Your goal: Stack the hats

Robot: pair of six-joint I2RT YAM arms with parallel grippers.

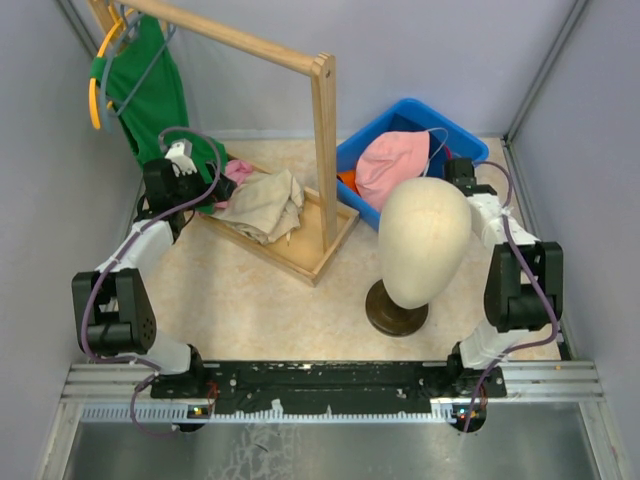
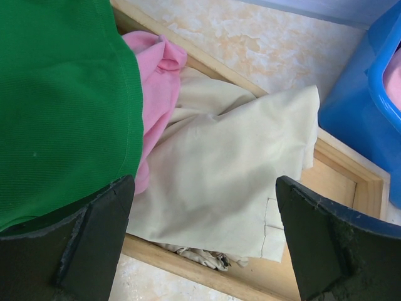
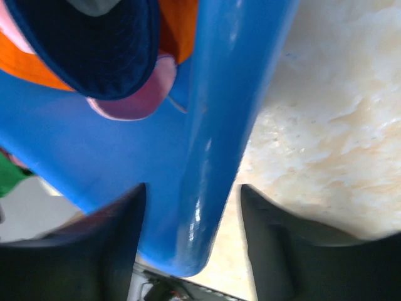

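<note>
Marbled table [image 1: 250, 300] bears a wooden rack [image 1: 325, 150], blue bin [image 1: 400, 110] (far right) and mannequin head [image 1: 425, 240].

1. Clad in smooth white shells along the left arm [image 1: 140, 245], broken by a boxy black joint housing near its base.
2. Built the same on the right arm [image 1: 490, 215]: white links, chunky black block.
3. Wired with grey-purple cables [image 1: 83, 320] looping loosely outside each arm.
4. Bolted onto a black base plate [image 1: 320, 378] over a ribbed silver rail [image 1: 570, 385].
5. Tipped with matte black fingers [image 2: 94, 244] on the left gripper [image 2: 205, 188], edges scuffed grey.
6. Ended likewise on the right gripper [image 3: 192, 188] with dark rounded fingertips [image 3: 94, 251], blurred.
</note>
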